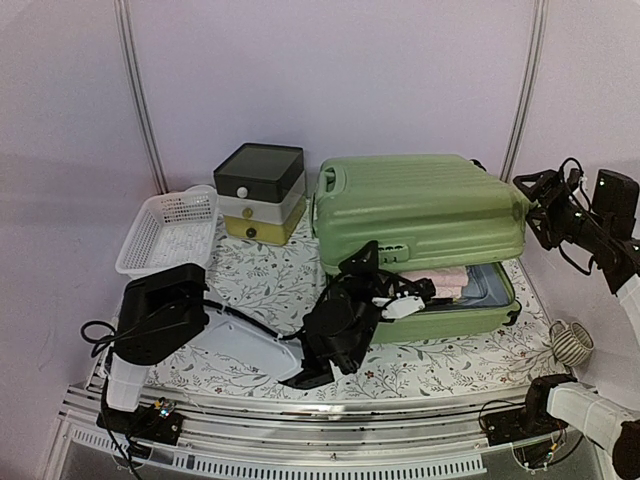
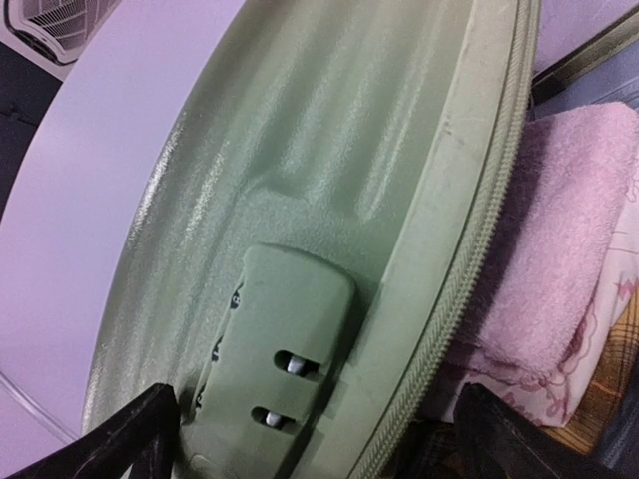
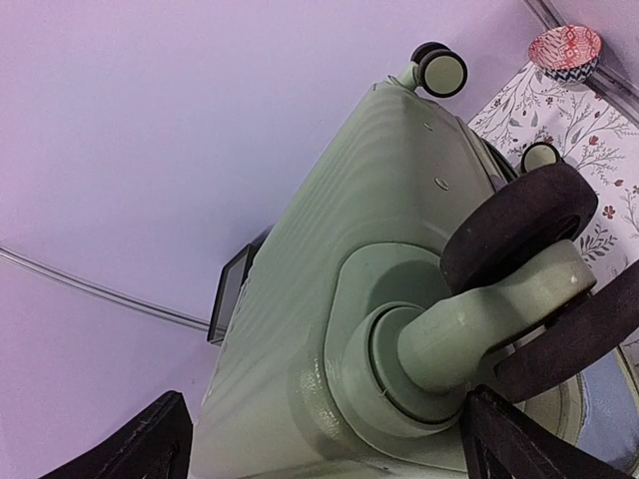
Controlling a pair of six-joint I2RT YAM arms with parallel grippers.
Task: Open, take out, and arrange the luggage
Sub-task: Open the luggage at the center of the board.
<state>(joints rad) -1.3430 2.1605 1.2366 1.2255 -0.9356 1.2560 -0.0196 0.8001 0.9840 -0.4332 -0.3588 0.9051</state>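
The large light-green ribbed hard-shell suitcase (image 1: 420, 210) lies on the floral-covered bench (image 1: 260, 285), its lid raised a little over a folded pink towel (image 1: 440, 278) inside. The left end effector (image 1: 388, 292) hangs at the lid's front lock, jaws spread wide, gripping nothing. The right end effector (image 1: 533, 208), also wide open, faces a black caster wheel (image 3: 519, 225).

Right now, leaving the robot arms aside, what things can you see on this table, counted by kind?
Light-green ribbed hard-shell suitcase: 1
White plastic mesh basket: 1
Dark-lidded white-and-yellow drawer box: 1
Folded pink terry towel: 1
Small red-and-white patterned bowl: 1
Total: 5
More fabric lies under the towel, too hidden to count.
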